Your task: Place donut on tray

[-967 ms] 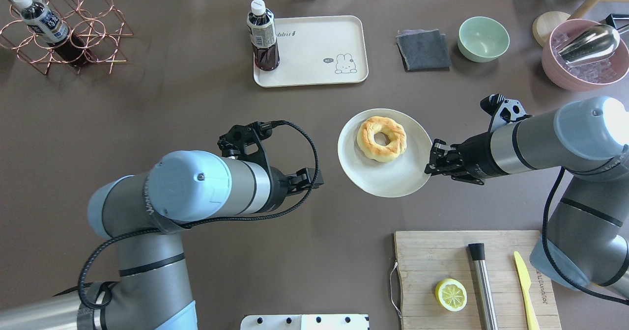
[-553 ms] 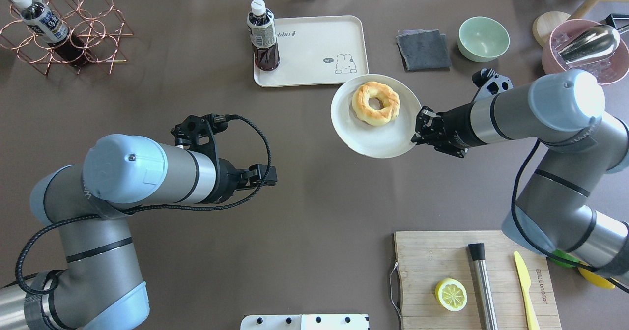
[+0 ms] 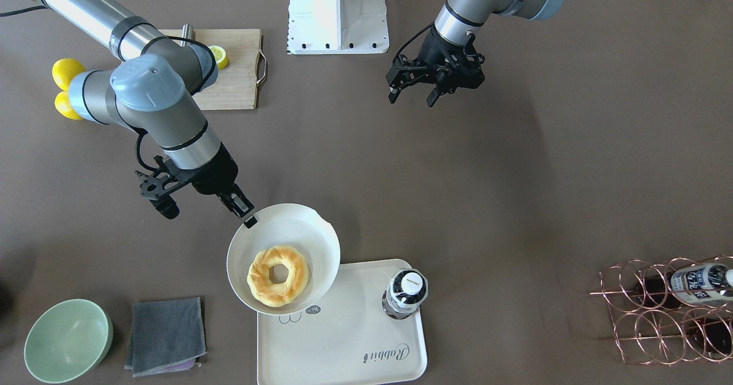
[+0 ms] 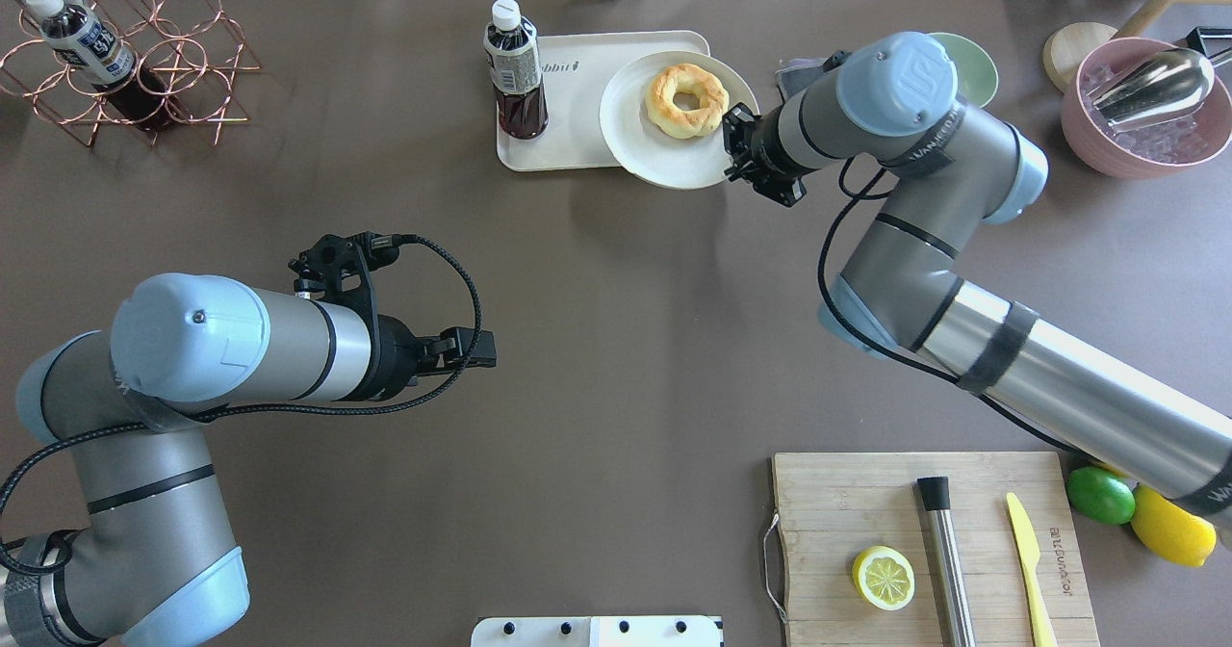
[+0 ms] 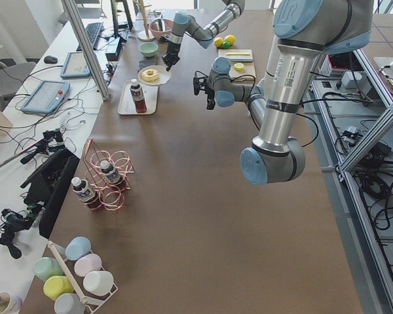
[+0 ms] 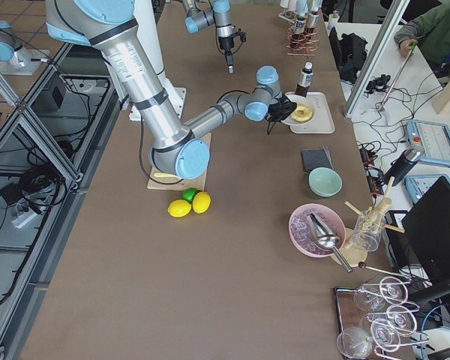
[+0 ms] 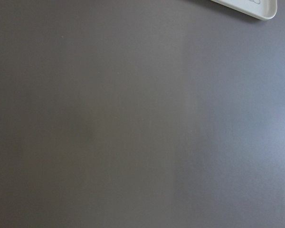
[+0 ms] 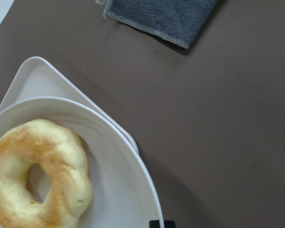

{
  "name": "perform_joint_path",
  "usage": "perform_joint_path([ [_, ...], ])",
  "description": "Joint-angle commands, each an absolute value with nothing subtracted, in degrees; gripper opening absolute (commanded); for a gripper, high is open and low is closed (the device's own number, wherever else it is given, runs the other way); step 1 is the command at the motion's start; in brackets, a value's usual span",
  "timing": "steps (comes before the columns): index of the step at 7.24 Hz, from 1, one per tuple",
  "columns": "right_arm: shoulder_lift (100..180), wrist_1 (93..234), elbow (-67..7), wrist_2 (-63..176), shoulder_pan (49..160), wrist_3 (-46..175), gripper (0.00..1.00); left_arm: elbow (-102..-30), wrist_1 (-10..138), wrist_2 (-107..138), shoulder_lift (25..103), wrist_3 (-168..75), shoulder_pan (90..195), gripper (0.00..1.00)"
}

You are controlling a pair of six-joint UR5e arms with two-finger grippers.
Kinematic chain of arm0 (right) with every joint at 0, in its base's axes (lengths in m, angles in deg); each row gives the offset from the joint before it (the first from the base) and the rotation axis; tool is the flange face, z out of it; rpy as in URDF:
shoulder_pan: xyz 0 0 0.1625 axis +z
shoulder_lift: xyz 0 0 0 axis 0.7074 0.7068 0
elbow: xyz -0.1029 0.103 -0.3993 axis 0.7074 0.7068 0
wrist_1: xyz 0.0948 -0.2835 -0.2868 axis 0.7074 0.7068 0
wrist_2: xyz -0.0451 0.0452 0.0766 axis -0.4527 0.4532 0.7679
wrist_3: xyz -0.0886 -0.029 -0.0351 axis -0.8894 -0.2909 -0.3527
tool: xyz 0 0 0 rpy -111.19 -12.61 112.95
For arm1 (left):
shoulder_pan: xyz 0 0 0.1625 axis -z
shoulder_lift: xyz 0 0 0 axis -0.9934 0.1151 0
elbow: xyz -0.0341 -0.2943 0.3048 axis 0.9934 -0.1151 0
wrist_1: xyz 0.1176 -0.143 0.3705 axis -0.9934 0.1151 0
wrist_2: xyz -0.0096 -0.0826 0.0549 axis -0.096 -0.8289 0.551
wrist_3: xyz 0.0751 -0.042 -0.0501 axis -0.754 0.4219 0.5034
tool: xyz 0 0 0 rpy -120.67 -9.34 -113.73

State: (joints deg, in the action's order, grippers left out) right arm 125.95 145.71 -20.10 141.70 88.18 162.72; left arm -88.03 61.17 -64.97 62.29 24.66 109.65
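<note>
White plate (image 4: 664,166) moved over tray (image 4: 577,142), golden ring donut (image 4: 662,106), browned patches

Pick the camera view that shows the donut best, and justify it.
The exterior front-facing view: the donut shows whole on its plate, ring and hole clear. The right wrist view is closer but crops it. Overhead shows it whole but smaller; both side views show it tiny; the left wrist view misses it.

A robotics laboratory is indicated: two industrial arms (image 4: 192,339) are mounted at a brown-covered table (image 4: 616,368), aluminium framing (image 5: 85,47) is fitted alongside, control tablets (image 5: 46,96) are kept on an adjoining bench (image 5: 1,183), loose cabling (image 5: 374,186) is run nearby, and a cutting board (image 4: 866,512) and bottle rack (image 4: 144,60) are laid out
</note>
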Motion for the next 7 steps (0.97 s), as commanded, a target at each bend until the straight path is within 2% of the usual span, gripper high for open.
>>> perform_joint_path([
  [1,112.82,146.24,-3.82,139.68,89.67,164.44,0.0,-87.97,61.34,-64.77,62.12,24.66,109.67,0.98],
  [2,110.43,146.16,-0.81,139.58,89.94,164.62,0.0,-87.97,61.34,-64.77,62.12,24.66,109.85,0.98],
  [4,103.67,145.2,10.06,138.71,89.94,165.15,0.0,-87.97,61.34,-65.03,62.2,24.57,110.72,0.98],
  [6,103.37,139.93,14.15,138.61,89.85,165.15,0.0,-87.8,61.34,-65.03,62.29,24.57,110.81,0.98],
  [7,103.55,140.0,13.9,138.79,89.85,162.28,0.42,-87.8,61.34,-65.03,62.29,24.57,110.9,0.98],
])
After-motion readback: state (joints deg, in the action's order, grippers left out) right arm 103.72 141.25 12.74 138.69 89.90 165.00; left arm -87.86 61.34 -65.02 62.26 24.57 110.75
